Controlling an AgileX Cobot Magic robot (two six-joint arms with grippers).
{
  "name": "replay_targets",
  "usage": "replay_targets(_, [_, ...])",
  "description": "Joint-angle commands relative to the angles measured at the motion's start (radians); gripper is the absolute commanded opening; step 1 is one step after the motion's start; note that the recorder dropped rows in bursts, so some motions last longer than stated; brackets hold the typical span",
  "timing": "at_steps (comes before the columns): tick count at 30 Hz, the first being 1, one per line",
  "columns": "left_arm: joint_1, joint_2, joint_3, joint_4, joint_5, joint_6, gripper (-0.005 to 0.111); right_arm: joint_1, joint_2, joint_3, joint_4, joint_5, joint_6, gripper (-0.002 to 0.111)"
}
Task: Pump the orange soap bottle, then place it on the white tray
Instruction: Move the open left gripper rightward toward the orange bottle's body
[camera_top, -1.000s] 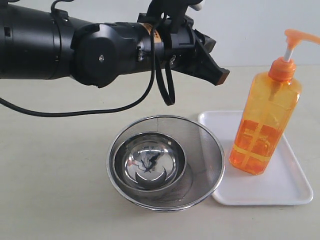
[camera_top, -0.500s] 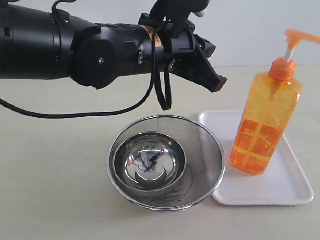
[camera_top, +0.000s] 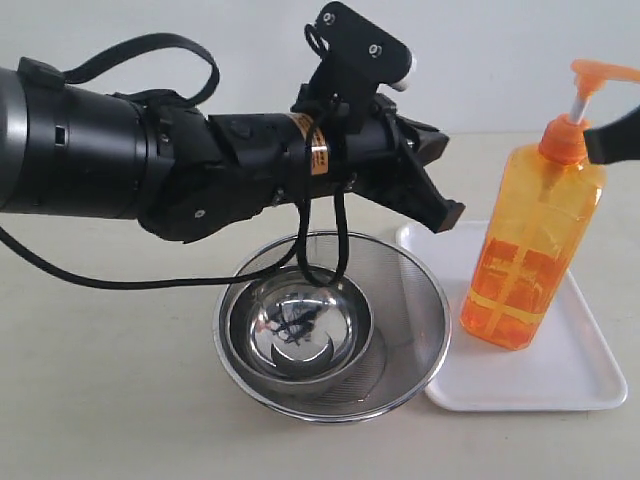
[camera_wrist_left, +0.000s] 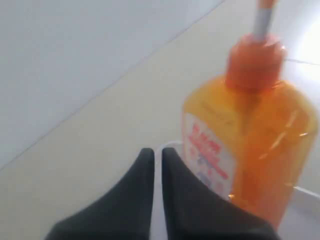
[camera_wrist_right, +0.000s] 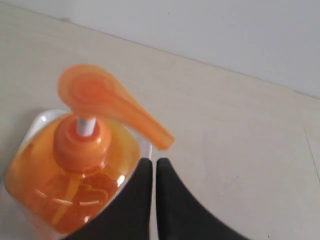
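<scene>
- Now the bottle (camera_top: 530, 250) stands upright on the tray (camera_top: 560, 385).
- Left hand (camera_top: 447, 212), closed and empty, at its 9 o'clock.
- Right hand (camera_wrist_right: 154, 166), closed, at pump collar's (camera_top: 565, 138) 3 o'clock.

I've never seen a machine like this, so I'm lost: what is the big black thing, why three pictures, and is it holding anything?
It is a robot with two arms, each ending in a claw. One picture comes from a camera standing apart; the other two from cameras on the wrists, looking past the claw tips. The orange soap bottle stands on the white tray, beside a mesh strainer with a steel bowl inside. The left claw points at the bottle; the right claw hovers near its pump. Both claws are closed, holding nothing.
</scene>
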Motion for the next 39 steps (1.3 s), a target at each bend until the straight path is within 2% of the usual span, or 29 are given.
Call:
replay_targets(1, [0.008,0.034,0.005,0.28,-0.116,-0.289,0.005,-0.003,0.001,0.075,-0.081,-0.041,0.099,0.0])
replay_targets(8, [0.041,0.079,0.005,0.29,-0.117,-0.328,0.005,-0.01,0.001,0.163,-0.176,-0.071,0.214,0.0])
replay_targets(12, [0.041,0.079,0.003,0.316,-0.149,-0.328,0.005,-0.189,0.001,0.244,-0.178,-0.26,0.268,0.0])
replay_targets(15, [0.043,0.079,0.003,0.321,-0.147,-0.326,0.005,-0.342,0.001,0.284,-0.176,-0.524,0.29,0.0])
replay_targets(18, [0.055,0.079,0.003,0.321,-0.152,-0.326,0.005,-0.432,0.001,0.289,-0.16,-0.577,0.29,0.0])
replay_targets(22, [0.095,0.079,0.003,0.321,-0.225,-0.326,0.005,-0.537,0.037,0.289,-0.158,-0.683,0.291,0.0])
replay_targets(27, [0.101,0.105,-0.023,0.42,-0.229,-0.377,0.005,-0.541,0.185,0.289,-0.158,-0.806,0.324,0.0])
replay_targets(30, [0.101,0.146,-0.044,0.446,-0.232,-0.45,0.005,-0.541,0.212,0.289,-0.165,-0.8,0.342,0.0])
replay_targets(32, [0.116,0.158,-0.044,0.479,-0.278,-0.48,0.005,-0.541,0.208,0.289,-0.167,-0.819,0.345,0.0])
replay_targets(33, [0.131,0.162,-0.044,0.511,-0.303,-0.506,0.005,-0.541,0.208,0.299,-0.175,-0.898,0.375,0.0])
replay_targets(34, [0.139,0.164,-0.044,0.525,-0.308,-0.527,0.005,-0.541,0.208,0.308,-0.193,-0.921,0.393,0.0])
replay_targets(36, [0.177,0.165,-0.044,0.605,-0.34,-0.611,0.005,-0.549,0.208,0.337,-0.358,-0.936,0.516,0.0])
replay_targets(39, [0.201,0.165,-0.05,0.68,-0.44,-0.665,0.005,-0.607,0.206,0.368,-0.41,-1.031,0.556,0.0])
